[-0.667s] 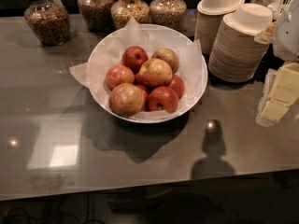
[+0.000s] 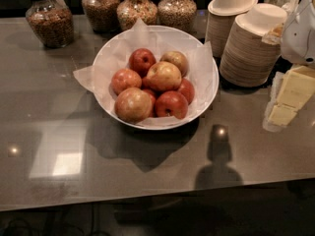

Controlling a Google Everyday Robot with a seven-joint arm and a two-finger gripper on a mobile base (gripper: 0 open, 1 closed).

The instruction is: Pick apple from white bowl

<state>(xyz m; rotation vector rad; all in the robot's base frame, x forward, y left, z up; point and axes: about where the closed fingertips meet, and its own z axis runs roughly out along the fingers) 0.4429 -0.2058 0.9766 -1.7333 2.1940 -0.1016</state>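
1. Four jars (image 2: 49, 22) stand at the back of the counter (image 2: 147, 173).
2. One white bowl (image 2: 214, 91) holds at least seven apples; the pale yellow apple (image 2: 164, 76) lies on top, near the middle.
3. Two stacks (image 2: 250, 50) of beige bowls stand to its right.
4. The tool (image 2: 288, 102) is at the right edge; I cannot tell how far open it is.

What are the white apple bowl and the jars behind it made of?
The wide round white bowl looks like glazed ceramic or hard plastic: smooth, glossy rim; its crinkled lining looks like paper. The round jars look like clear glass, since their grainy brown contents show through. The robot's white hand sits at the right edge.
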